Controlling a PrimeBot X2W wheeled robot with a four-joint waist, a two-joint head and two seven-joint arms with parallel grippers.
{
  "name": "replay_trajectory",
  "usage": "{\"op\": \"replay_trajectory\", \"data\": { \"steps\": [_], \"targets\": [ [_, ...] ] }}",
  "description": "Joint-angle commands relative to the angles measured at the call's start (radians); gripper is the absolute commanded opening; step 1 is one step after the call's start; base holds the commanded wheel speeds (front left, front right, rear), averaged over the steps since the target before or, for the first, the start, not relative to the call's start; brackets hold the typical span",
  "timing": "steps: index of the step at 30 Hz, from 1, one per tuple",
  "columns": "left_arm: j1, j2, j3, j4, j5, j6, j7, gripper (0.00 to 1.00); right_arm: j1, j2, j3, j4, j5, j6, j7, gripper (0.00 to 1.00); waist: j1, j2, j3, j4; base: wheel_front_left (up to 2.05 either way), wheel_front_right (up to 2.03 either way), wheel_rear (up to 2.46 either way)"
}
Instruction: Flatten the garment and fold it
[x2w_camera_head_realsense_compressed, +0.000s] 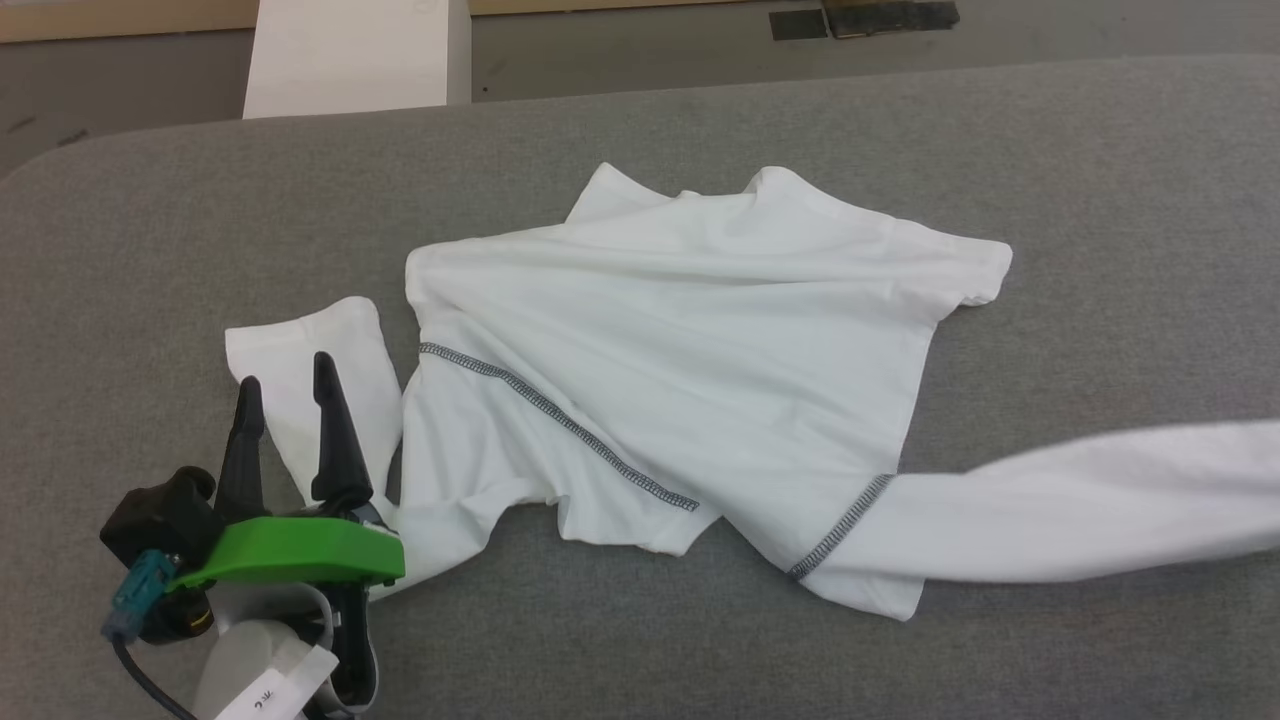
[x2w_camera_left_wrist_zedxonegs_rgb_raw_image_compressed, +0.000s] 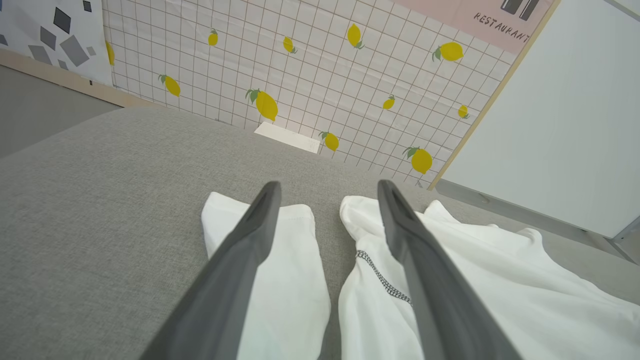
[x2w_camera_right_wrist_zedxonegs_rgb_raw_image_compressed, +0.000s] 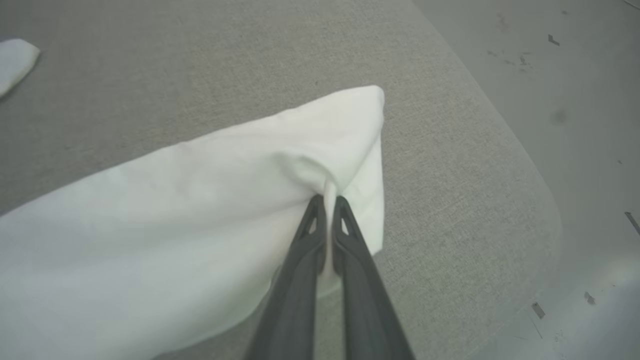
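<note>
1. At the lower left of the head view, the left gripper (x2w_camera_head_realsense_compressed: 286, 372) is seen with its fingers spread apart above a white sleeve end.
2. The garment (x2w_camera_head_realsense_compressed: 680, 350) is laid rumpled across the middle of the grey fabric-covered bench (x2w_camera_head_realsense_compressed: 1100, 180), with one long sleeve stretched to the right edge of the frame.
3. In the right wrist view, the right gripper (x2w_camera_right_wrist_zedxonegs_rgb_raw_image_compressed: 327, 200) is clamped together on a pinch of the garment's white cloth, near the bench's rounded corner.
4. Beyond the bench's far edge, at the upper left of the head view, a white box (x2w_camera_head_realsense_compressed: 350, 55) is seen against the grey floor (x2w_camera_head_realsense_compressed: 620, 50). Its contents cannot be told.
5. In the left wrist view, a gridded wall covering printed with lemons (x2w_camera_left_wrist_zedxonegs_rgb_raw_image_compressed: 310, 65) is seen behind the bench.
</note>
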Motion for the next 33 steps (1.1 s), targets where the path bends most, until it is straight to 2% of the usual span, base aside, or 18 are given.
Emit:
{"op": "replay_trajectory", "data": {
  "steps": [1,3,6,8,9,14,20,25,29,33],
  "targets": [
    [0.015,-0.005,0.004,0.005,0.007,-0.008,-0.004,1.00,0.018,-0.007,-0.033,0.009,-0.014,-0.002,0.004,0.00,0.0000,0.0000,-0.011,-0.009,0.00,0.00,0.00],
    [0.017,-0.006,0.009,0.010,0.010,-0.012,-0.004,1.00,0.031,-0.009,-0.066,0.038,-0.024,-0.002,0.006,0.00,0.0000,0.0000,-0.014,-0.013,0.00,0.00,0.00],
    [0.019,-0.008,0.012,0.014,0.013,-0.016,-0.004,1.00,0.038,0.002,-0.063,0.086,0.007,-0.002,0.005,0.00,0.0000,0.0000,-0.019,-0.017,0.00,0.00,0.00],
    [0.019,-0.009,0.014,0.017,0.013,-0.019,-0.004,1.00,0.041,0.011,-0.037,0.097,0.036,-0.002,0.001,0.76,0.0000,0.0000,-0.021,-0.018,0.00,0.00,0.00],
    [0.019,-0.009,0.016,0.019,0.012,-0.021,-0.004,1.00,0.041,0.015,-0.027,0.093,0.047,-0.002,-0.009,1.00,0.0000,0.0000,-0.021,-0.018,0.00,0.00,0.00],
    [0.014,-0.010,0.012,0.021,0.016,-0.026,-0.004,1.00,0.013,0.028,0.037,0.024,0.078,-0.002,-0.117,1.00,0.0000,0.0000,-0.018,-0.009,0.00,0.00,0.00],
    [0.000,-0.011,0.001,0.012,0.021,-0.029,-0.004,1.00,-0.044,0.032,0.273,-0.011,0.121,-0.002,-0.228,1.00,0.0000,0.0000,0.005,0.012,0.00,0.00,0.00],
    [-0.027,-0.011,-0.017,0.002,0.021,-0.032,-0.004,1.00,-0.114,0.032,0.446,0.078,0.190,-0.002,-0.176,1.00,0.0000,0.0000,0.039,0.048,0.00,0.00,0.00],
    [-0.047,-0.012,-0.039,-0.005,0.013,-0.027,-0.004,1.00,-0.179,0.024,0.512,0.181,0.213,-0.002,-0.080,1.00,0.0000,0.0000,0.068,0.083,0.00,0.00,0.00],
    [-0.059,-0.012,-0.052,-0.009,0.006,-0.022,-0.005,1.00,-0.231,0.000,0.531,0.266,0.201,-0.002,0.062,1.00,0.0000,0.0000,0.092,0.115,0.00,0.00,0.00]
  ]
}}
